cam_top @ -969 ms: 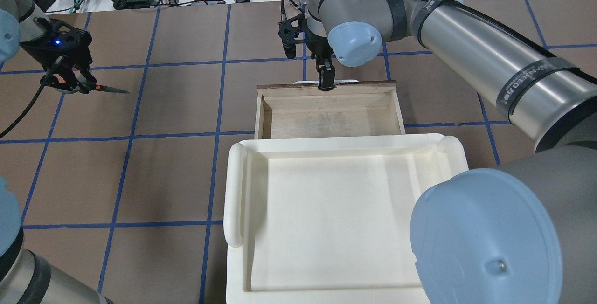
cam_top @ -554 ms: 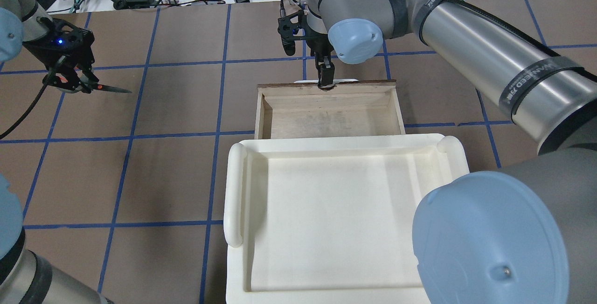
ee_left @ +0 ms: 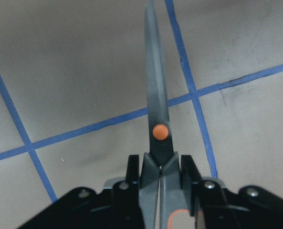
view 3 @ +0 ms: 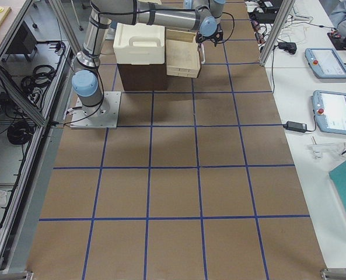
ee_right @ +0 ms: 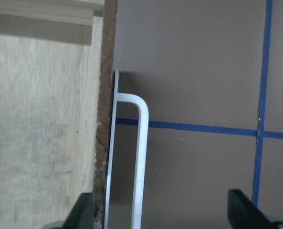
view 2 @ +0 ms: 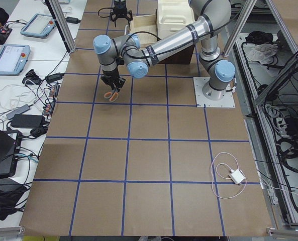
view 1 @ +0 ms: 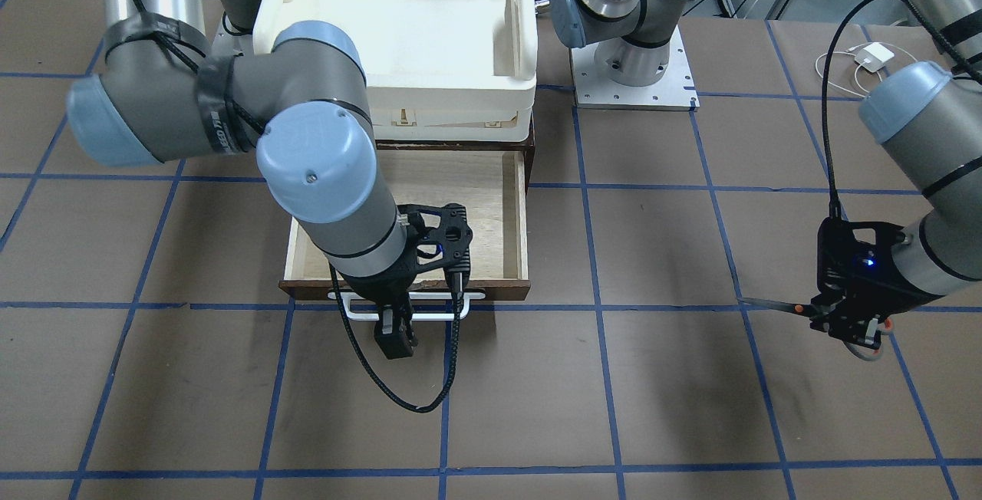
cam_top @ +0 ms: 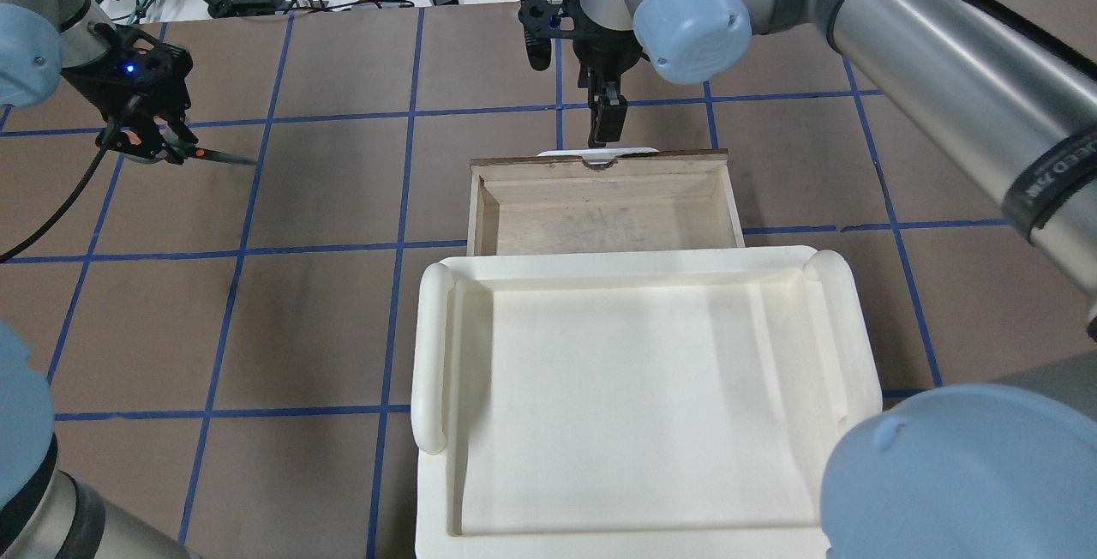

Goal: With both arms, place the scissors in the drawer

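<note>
The scissors (ee_left: pixel 156 119) are pinched by the left gripper (cam_top: pixel 158 147). The right gripper (cam_top: pixel 607 126) is held spread near the handle (ee_right: pixel 141 157) of the drawer (cam_top: pixel 600 220). Lettering on the strap (cam_top: pixel 1050 173) cannot be read.

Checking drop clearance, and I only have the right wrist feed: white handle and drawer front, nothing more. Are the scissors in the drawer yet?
Observer: No. The overhead view shows the drawer pulled out with nothing lying in it.
Operator: Where are they?
Observer: The left gripper is shut on the scissors at the handle end, well off to the drawer's side, with the blades pointing toward the drawer.
Operator: Is the tray blocking the opening?
Observer: No. In the front view the cream tray sits above and behind the pulled-out part and does not overhang it.
</note>
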Tool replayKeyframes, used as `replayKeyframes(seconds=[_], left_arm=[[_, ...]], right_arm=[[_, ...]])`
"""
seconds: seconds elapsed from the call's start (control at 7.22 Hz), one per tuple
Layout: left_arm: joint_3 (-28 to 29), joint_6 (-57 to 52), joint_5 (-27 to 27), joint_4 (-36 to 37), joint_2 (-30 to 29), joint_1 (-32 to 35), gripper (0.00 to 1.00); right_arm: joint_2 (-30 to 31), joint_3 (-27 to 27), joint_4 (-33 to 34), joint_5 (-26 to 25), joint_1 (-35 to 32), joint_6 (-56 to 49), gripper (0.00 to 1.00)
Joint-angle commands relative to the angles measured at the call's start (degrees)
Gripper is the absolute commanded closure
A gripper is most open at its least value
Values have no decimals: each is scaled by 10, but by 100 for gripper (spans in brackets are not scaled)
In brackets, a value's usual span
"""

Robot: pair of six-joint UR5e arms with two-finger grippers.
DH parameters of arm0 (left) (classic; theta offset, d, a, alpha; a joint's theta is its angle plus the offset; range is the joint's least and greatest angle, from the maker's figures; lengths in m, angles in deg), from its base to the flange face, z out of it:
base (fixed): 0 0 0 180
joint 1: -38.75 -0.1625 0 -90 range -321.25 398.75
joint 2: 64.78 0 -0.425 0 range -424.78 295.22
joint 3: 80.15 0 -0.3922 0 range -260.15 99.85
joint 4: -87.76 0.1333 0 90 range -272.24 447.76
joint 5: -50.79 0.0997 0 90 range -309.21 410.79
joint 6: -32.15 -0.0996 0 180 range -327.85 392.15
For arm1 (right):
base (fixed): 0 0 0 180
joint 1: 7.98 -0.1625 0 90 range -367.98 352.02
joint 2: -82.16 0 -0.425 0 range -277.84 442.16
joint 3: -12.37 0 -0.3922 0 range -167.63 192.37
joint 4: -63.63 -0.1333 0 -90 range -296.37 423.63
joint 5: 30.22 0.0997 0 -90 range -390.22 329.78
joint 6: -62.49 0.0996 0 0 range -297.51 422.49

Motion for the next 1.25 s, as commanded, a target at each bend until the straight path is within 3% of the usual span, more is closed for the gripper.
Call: replayKeyframes(seconds=[0.0,0.55,0.97,1.11], left_arm=[[1,48,-1,-9,14,37,100],[0,214,-18,-18,30,151,100],[-1,339,-42,-22,47,241,100],[-1,368,-71,-22,59,267,100]], right_arm=[[42,0,-29,2,23,1,0],[159,-9,-211,-9,87,9,0],[219,-14,-252,-36,124,38,0],[232,-15,-264,-38,122,89,0]])
